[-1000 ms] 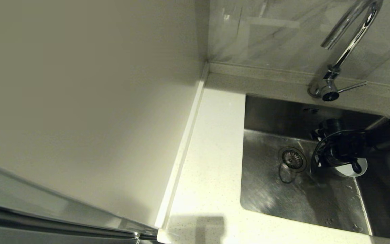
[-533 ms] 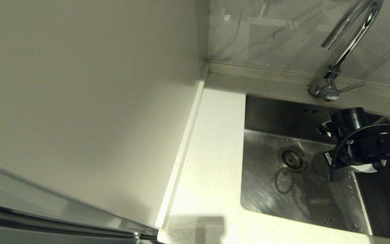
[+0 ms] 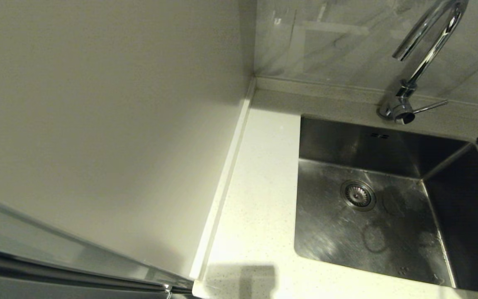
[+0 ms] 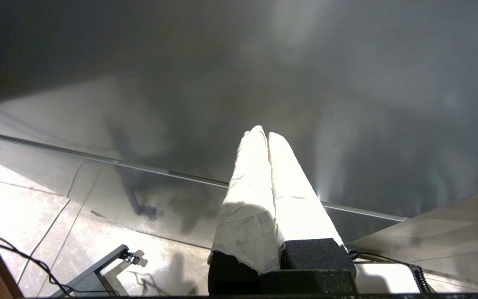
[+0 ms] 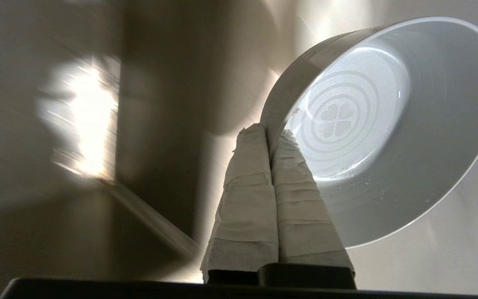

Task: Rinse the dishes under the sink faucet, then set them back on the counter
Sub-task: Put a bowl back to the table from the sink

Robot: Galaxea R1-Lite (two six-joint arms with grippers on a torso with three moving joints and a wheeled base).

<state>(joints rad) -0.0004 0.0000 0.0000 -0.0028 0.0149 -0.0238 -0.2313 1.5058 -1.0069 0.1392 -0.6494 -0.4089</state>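
Fingers [image 5: 278, 143] of the right gripper [image 5: 269, 132] pinch the rim of a whitish bowl [image 5: 388, 137], one inside and one outside the wall, the bowl tilted with droplets in it. From the head view only a sliver of that arm shows at the right edge, beside the sink [image 3: 371, 232], whose basin holds nothing but the drain [image 3: 358, 195]. The faucet [image 3: 423, 54] stands at the far side. Setting down well likely means levelling the bowl over the table [image 3: 259, 199] before releasing. The left gripper [image 4: 267, 135], fingers pressed together, hangs parked away from the work.
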